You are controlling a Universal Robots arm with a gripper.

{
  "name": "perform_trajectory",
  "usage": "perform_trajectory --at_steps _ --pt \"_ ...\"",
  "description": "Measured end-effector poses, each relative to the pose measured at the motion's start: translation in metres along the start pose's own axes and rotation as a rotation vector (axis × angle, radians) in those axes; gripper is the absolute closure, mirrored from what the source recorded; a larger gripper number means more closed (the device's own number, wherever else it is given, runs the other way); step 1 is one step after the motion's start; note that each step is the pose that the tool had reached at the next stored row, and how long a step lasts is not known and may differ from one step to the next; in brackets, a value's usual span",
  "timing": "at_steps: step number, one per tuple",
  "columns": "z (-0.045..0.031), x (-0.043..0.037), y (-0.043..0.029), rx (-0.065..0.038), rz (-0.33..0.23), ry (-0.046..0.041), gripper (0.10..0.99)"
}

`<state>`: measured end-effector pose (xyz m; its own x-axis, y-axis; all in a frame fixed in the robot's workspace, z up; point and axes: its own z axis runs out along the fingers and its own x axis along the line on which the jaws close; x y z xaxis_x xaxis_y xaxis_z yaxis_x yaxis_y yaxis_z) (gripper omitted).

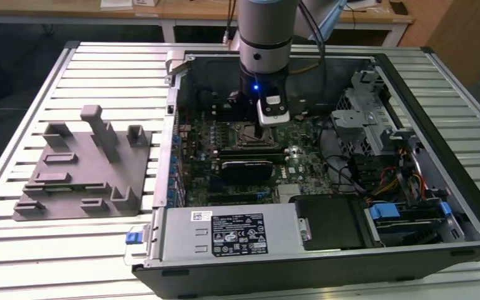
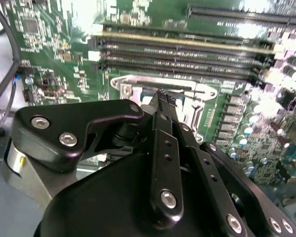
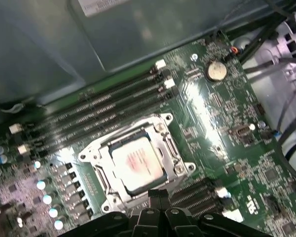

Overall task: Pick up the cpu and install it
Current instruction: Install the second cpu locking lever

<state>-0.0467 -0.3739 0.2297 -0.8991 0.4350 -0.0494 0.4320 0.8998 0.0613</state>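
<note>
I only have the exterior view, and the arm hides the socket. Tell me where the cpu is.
Observer: In the first wrist view, the cpu lies flat inside the socket, silver top up.
Operator: Report the claw.
Observer: In the first wrist view, the claw is shut with nothing between its fingertips, over the socket's edge.
Operator: Describe the memory slots.
Observer: The memory slots run alongside the socket, and a module stands in one of them.

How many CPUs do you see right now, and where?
1. The cpu sits in the motherboard socket, just ahead of the end effector fingertips. Others may be hidden elsewhere.
</note>
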Motion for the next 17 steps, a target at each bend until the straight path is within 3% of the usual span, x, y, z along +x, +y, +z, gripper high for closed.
perform_trajectory --at_steps 7,17 --pt "-0.0003 -0.0042 -0.0089 0.0 -0.008 0.0004 0.98" --pt "0.0008 -0.004 -0.009 -0.008 -0.174 0.0104 0.98"
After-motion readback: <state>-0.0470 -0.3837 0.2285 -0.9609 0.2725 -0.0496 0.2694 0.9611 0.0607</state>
